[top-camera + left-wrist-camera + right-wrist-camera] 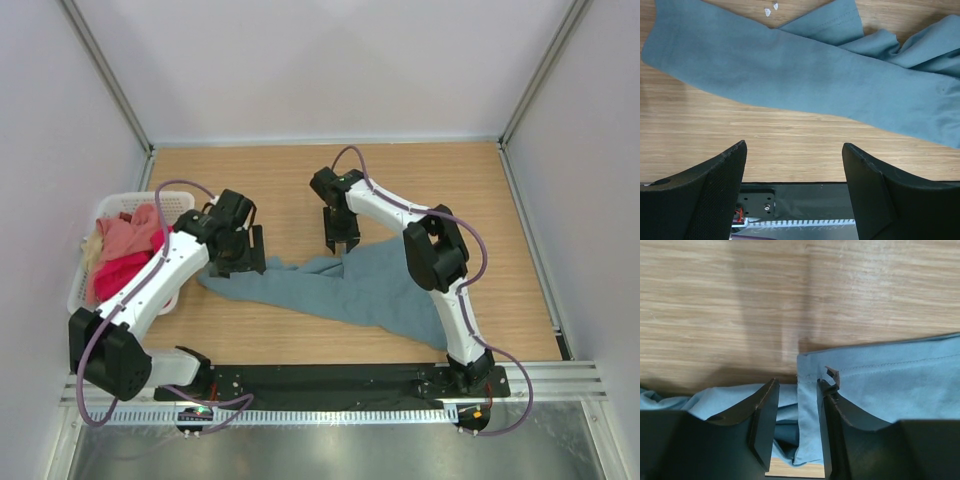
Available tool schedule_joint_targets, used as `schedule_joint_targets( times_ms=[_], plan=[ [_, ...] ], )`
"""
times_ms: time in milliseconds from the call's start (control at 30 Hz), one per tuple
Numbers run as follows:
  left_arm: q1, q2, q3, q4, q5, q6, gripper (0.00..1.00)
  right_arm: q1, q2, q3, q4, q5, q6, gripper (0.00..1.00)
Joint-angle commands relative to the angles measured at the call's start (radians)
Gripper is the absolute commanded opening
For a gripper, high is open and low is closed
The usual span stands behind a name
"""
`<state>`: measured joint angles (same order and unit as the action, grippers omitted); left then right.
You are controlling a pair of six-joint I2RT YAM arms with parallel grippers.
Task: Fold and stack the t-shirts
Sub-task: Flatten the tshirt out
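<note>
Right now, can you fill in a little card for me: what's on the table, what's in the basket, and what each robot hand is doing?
On table: large grey-teal cloth t-shirt, rumpled, spread on the wooden table
In basket: salmon pink, crimson-pink and cream shirts, heaped in the white slotted plastic basket
Left gripper: open, empty, over bare wood near the shirt's left end
Right gripper: straddles a shirt edge; grip unclear
Folded: nothing yet

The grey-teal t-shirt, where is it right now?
In the top view the grey-teal t-shirt lies on the table between the arms, one end by the left gripper, its far edge between the fingers of the right gripper.
</note>
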<state>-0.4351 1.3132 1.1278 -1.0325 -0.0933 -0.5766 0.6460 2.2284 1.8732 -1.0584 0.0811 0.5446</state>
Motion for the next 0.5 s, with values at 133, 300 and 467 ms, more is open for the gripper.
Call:
schedule_joint_targets(
  times_ms=[133, 300, 467],
  plan=[
    [0.01, -0.028, 0.02, 0.017, 0.017, 0.012, 0.78, 0.004, 0.042, 0.096, -0.012, 0.06, -0.009, 0.41],
    [0.018, -0.032, 0.02, 0.015, 0.021, 0.023, 0.78, 0.003, 0.051, 0.09, -0.017, 0.069, -0.006, 0.41],
    [0.027, -0.035, 0.01, 0.02, 0.029, 0.029, 0.78, 0.004, 0.037, 0.058, -0.008, 0.059, -0.003, 0.41]
  ],
)
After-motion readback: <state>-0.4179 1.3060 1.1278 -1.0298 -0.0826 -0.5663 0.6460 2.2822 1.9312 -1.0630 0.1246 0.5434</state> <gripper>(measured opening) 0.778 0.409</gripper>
